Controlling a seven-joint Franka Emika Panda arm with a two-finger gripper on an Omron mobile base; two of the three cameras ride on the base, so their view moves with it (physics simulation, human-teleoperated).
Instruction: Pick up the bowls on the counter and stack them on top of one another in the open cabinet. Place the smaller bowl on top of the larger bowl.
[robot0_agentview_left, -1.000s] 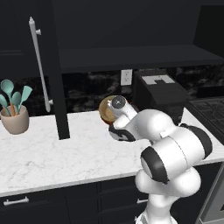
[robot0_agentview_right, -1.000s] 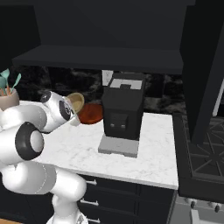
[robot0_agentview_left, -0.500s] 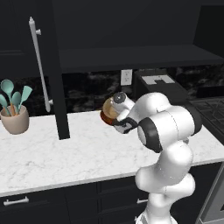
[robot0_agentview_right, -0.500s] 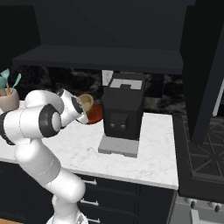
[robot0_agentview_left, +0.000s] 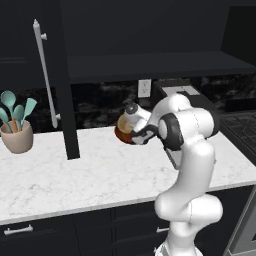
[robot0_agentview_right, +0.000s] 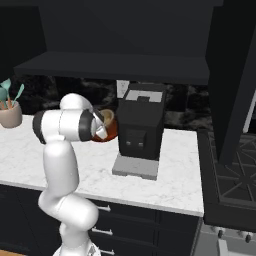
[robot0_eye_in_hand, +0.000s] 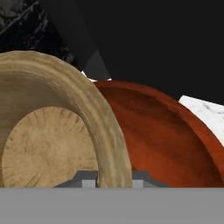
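My gripper (robot0_agentview_left: 133, 123) is shut on the rim of the smaller bowl (robot0_agentview_left: 124, 122), light tan wood, held tilted on edge. In the hand view its rim (robot0_eye_in_hand: 109, 131) runs between my two fingertips (robot0_eye_in_hand: 87, 179). Right behind and below it sits the larger bowl (robot0_eye_in_hand: 162, 135), glossy reddish-brown, on the white marble counter (robot0_agentview_left: 75, 175). From the right base view the tan bowl (robot0_agentview_right: 108, 118) hangs just over the red-brown bowl (robot0_agentview_right: 111, 134). The open cabinet shelf (robot0_agentview_left: 150, 65) is above, its door (robot0_agentview_left: 62, 100) standing open to the left with a silver bar handle (robot0_agentview_left: 44, 75).
A black coffee machine (robot0_agentview_right: 140, 127) stands close to the right of the bowls. A beige utensil holder (robot0_agentview_left: 17, 136) with teal spatulas stands at the counter's far left. A stove (robot0_agentview_right: 230, 170) lies to the right. Black drawers run below the counter.
My arm has straightened up, its elbow rising and swinging right. The hand stays by the red-brown bowl with the tan bowl in its grip, shifted slightly right.
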